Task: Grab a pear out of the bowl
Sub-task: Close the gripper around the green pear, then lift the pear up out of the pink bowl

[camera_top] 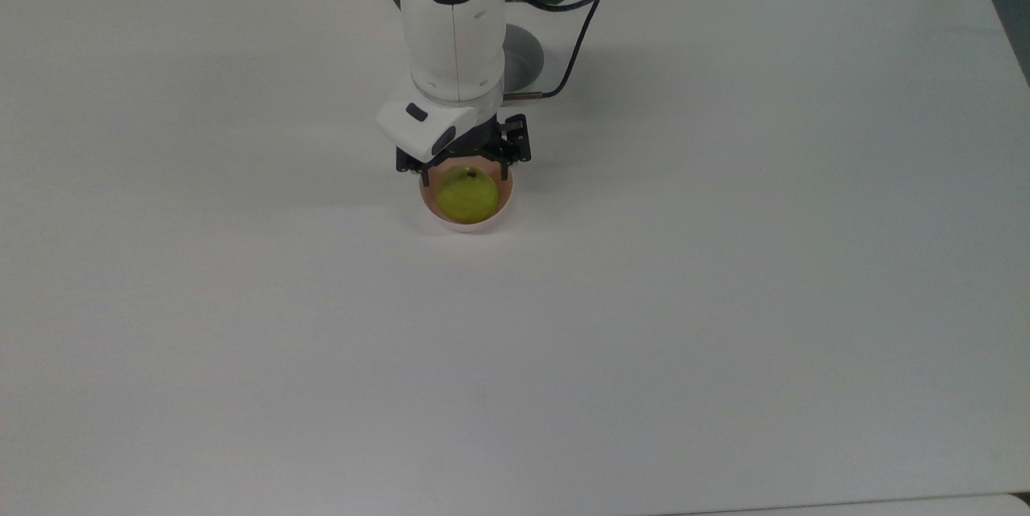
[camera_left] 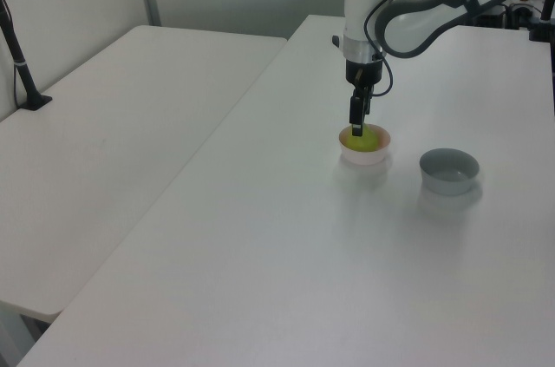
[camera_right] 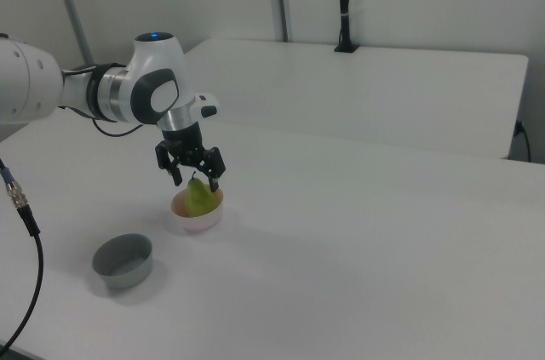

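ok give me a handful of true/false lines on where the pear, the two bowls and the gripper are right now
1. The pear sits inside the pink bowl. True.
2. The gripper is shut on the pear and has lifted it out of the bowl. False: its fingers are open on either side of the pear's top, and the pear rests in the bowl.
3. The grey bowl holds a second pear. False: nothing is seen in it.
4. In the left view, the grey bowl is to the right of the pink bowl. True.
5. The two bowls are stacked. False: they stand apart on the white table.
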Robot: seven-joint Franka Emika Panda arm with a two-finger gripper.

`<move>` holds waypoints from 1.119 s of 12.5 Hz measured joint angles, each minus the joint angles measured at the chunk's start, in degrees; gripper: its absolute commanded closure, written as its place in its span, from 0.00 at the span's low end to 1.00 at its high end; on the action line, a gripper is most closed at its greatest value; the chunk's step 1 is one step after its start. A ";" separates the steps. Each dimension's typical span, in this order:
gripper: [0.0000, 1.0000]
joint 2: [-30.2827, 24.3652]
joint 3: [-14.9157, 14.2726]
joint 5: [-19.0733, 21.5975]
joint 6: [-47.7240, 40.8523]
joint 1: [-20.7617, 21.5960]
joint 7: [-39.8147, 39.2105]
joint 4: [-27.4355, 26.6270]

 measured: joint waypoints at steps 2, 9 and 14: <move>0.33 1.03 0.01 -0.77 2.10 0.04 0.00 -0.41; 1.00 2.03 0.04 -1.00 3.71 0.07 0.00 -0.71; 1.00 -0.16 0.04 -1.00 1.91 0.06 0.01 -0.40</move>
